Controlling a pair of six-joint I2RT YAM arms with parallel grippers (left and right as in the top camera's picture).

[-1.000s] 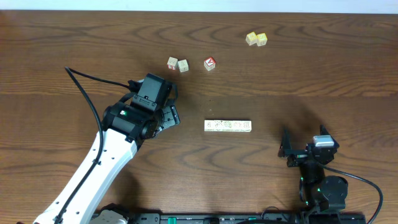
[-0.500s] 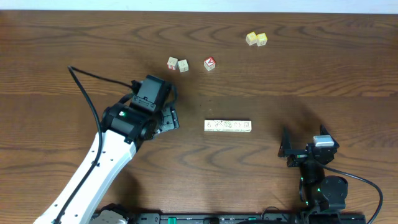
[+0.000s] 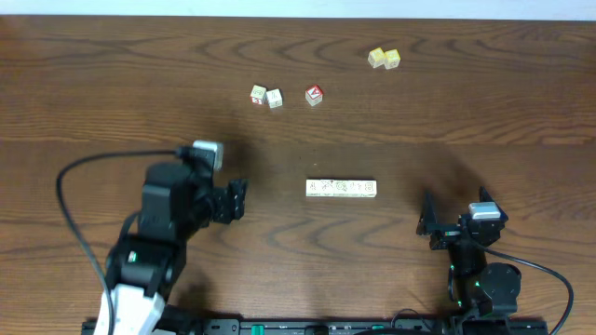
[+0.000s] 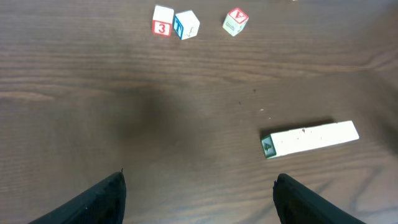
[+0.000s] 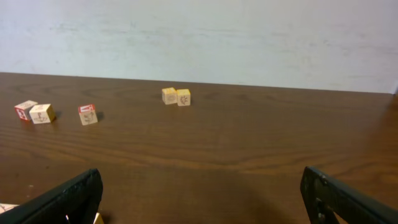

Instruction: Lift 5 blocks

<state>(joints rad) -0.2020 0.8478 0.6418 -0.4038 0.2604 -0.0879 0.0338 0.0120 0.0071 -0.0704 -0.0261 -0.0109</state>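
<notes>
Row of five blocks [image 3: 342,189] lies flat on the desk [image 3: 112,65], its long axis running left to right. I have the left gripper [image 3: 238,199] off its left end and the right gripper [image 3: 428,223] off its right end, both released, empty and about equally near.

A dark brown desk [image 3: 112,74] with wavy wood grain appears in every view. Ahead of the right fingers [image 5: 62,200], past the desk's far edge, rises a plain whitish wall [image 5: 249,37], faintly mottled. It is perhaps painted plaster, though the view is too soft to tell. The light is even and diffuse, giving a dull sheen on the wood far ahead of those fingers, and a soft shadow [image 4: 146,118] lies ahead of the left fingers [image 4: 99,202].
</notes>
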